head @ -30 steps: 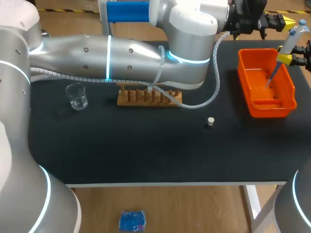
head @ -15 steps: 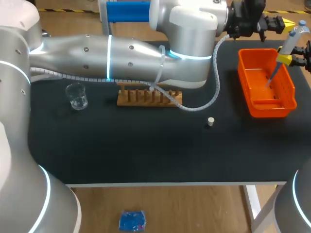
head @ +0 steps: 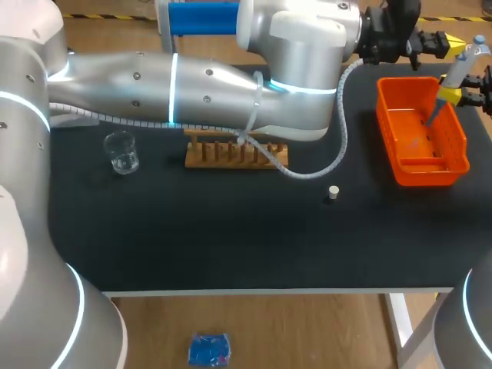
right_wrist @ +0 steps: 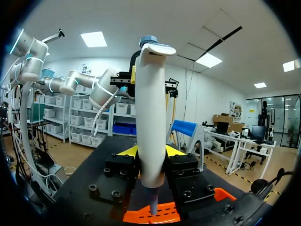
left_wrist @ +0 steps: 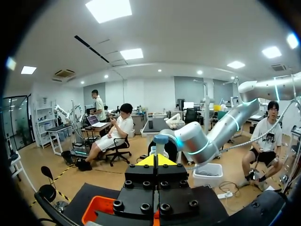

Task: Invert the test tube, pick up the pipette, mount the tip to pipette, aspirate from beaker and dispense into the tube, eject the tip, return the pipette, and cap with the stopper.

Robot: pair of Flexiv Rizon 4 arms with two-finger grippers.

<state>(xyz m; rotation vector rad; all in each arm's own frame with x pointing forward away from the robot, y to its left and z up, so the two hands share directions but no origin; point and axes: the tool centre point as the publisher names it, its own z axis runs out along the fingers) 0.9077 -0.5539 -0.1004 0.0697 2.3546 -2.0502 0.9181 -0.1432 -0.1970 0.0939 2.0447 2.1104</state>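
We are judging this to be the tip-ejecting step. Our right gripper (head: 452, 92) is holding the pipette (head: 460, 68) upright over the orange bin (head: 430, 175), and with the tip now off, the bare nozzle is pointing down into it. We are not making out a test tube anywhere, so we cannot tell whether it has been filled. The next move is looking like our left gripper backing away from the pipette's head. That calls for a short, straight retreat that is not knocking the pipette askew in its grip.

Going across the table from the left, the beaker (head: 121, 151) is standing near the left side. The wooden rack (head: 231, 154) is sitting to its right, partly under our left arm (head: 192, 84) and its cable (head: 338, 146). The stopper (head: 333, 192) is lying alone between the rack and the bin.

The left arm is stretching from the left side across the far part of the table. Our left gripper (head: 455, 38) is hovering by the bin's far end, just beside the pipette's head. In the left wrist view its yellow tips are pressing together with nothing between them, and the pipette's blue cap is showing just ahead of them. In the right wrist view the right gripper's fingers are clamping the pipette's white body from both sides.
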